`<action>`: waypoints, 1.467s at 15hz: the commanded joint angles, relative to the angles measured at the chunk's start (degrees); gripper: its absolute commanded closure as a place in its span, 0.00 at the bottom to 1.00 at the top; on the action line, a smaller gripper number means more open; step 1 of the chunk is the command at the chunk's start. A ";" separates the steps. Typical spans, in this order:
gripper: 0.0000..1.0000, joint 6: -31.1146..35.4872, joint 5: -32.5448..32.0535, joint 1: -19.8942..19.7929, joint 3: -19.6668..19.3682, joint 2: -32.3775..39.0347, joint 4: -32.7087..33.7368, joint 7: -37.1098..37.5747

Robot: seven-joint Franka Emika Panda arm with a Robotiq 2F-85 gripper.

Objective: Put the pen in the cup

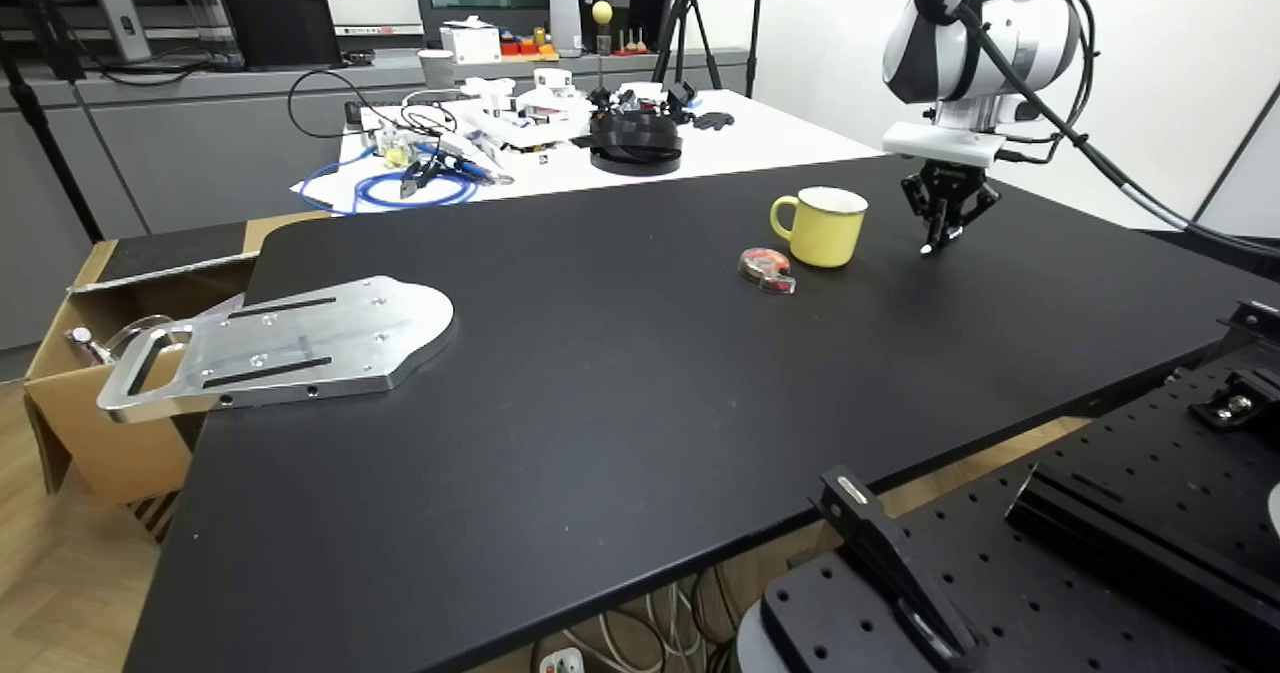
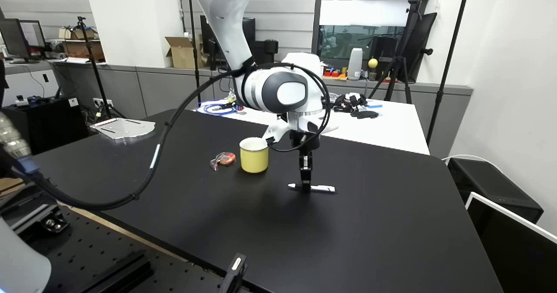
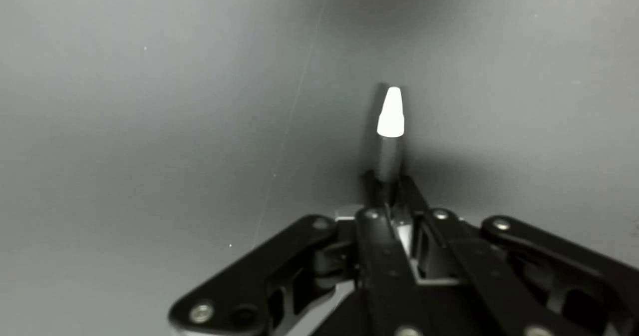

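Note:
The pen (image 2: 323,188) is thin and white with a darker grip part. It lies level at the black table top; I cannot tell whether it still touches the table. My gripper (image 2: 306,186) points straight down, with its fingertips closed around the pen near its middle. In the wrist view the white pen tip (image 3: 391,116) sticks out beyond the gripper's fingertips (image 3: 387,183), and the rest of it is hidden by the fingers. The cup, a pale-yellow mug (image 1: 825,230), stands upright beside the gripper in both exterior views (image 2: 254,158), a short distance away and empty-handed of contact.
A small reddish tape dispenser (image 1: 768,268) lies beside the cup, on the side away from the gripper. A silver metal plate with a handle (image 1: 300,338) lies at the table's left edge. A white table (image 1: 770,133) with cables and parts adjoins the black table (image 1: 600,403).

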 commanded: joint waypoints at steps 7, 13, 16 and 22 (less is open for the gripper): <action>0.97 -17.24 3.65 -2.15 3.89 -9.17 8.29 5.09; 0.97 -35.25 14.61 -4.86 11.53 -16.45 12.12 4.85; 0.97 -40.70 21.65 -5.99 12.98 -17.16 11.93 5.00; 0.97 -48.06 33.69 -8.06 11.66 -16.48 8.74 3.97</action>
